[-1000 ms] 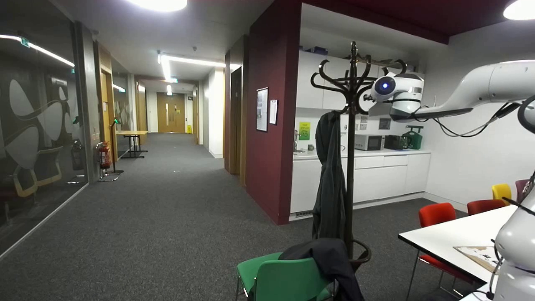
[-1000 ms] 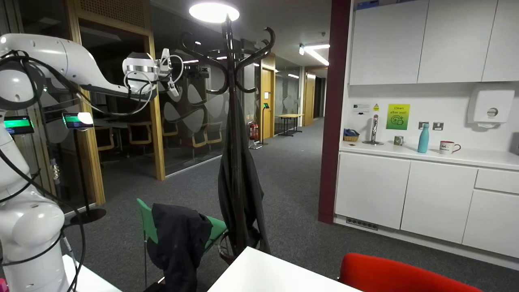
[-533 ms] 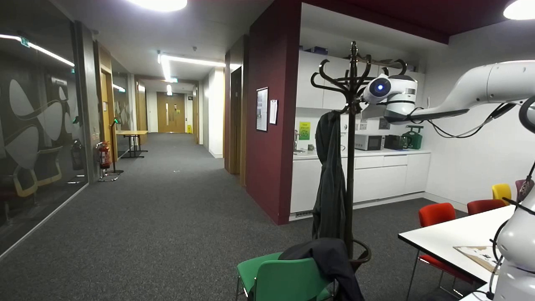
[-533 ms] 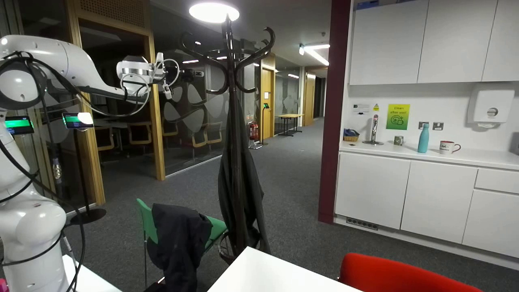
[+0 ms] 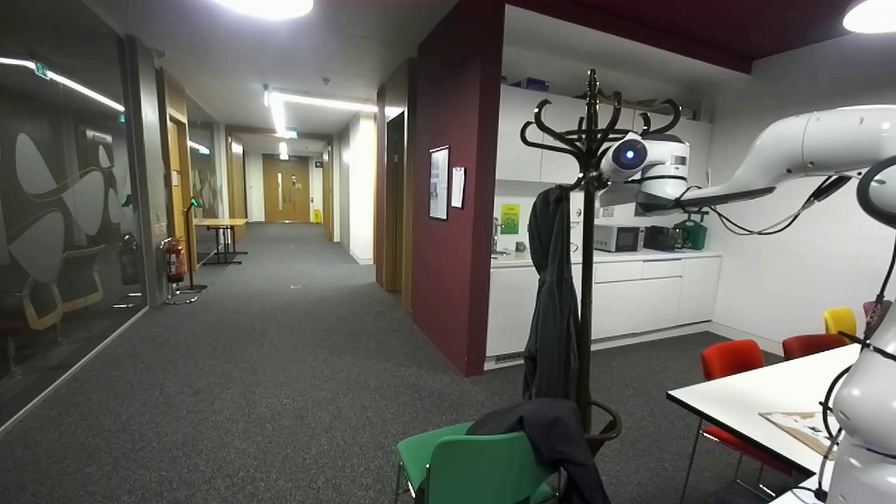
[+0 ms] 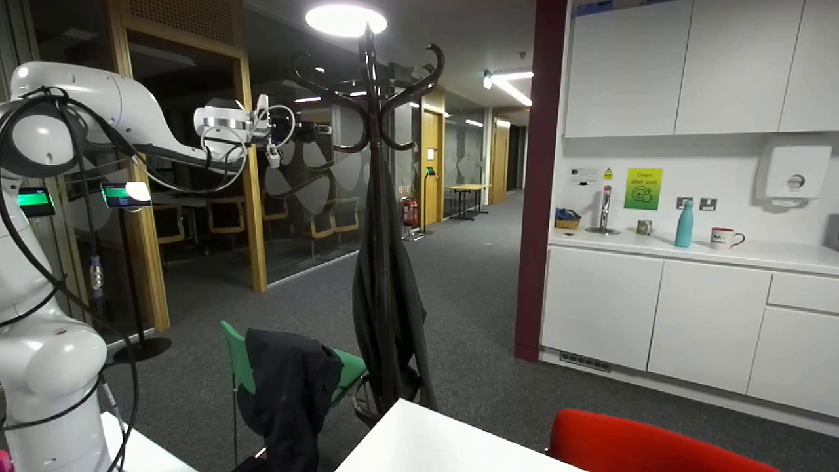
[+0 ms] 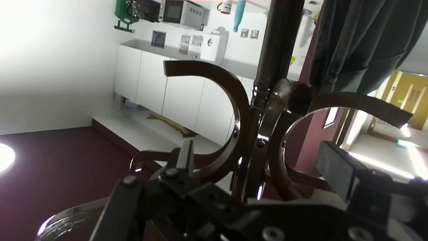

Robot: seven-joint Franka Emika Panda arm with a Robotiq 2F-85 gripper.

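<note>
My gripper (image 7: 255, 150) is open, its two fingers wide apart with nothing held. Ahead of it in the wrist view stands a dark brown wooden coat stand (image 7: 279, 43); its stem and curved hooks (image 7: 240, 107) appear in the gap between the fingers. I see no contact. In an exterior view the gripper (image 6: 318, 130) points at the coat stand (image 6: 375, 105) just under its upper hooks. From the other side the wrist overlaps the coat stand (image 5: 586, 280), and the fingers are mostly hidden. A dark grey coat (image 7: 364, 50) hangs from the stand, also seen as the coat (image 5: 549, 301).
A green chair (image 5: 483, 469) with a dark jacket (image 5: 560, 434) over its back is at the stand's foot. Nearby are a white table (image 6: 432, 446) and a red chair (image 6: 642, 446). The kitchen counter (image 6: 629, 242) bears a blue bottle (image 6: 684, 224) and a mug (image 6: 723, 238).
The arm's wrist has come down a little and shifted closer to the coat stand. Its fingers now sit lower beside the hooks. The stand, coat and chairs have stayed where they were.
</note>
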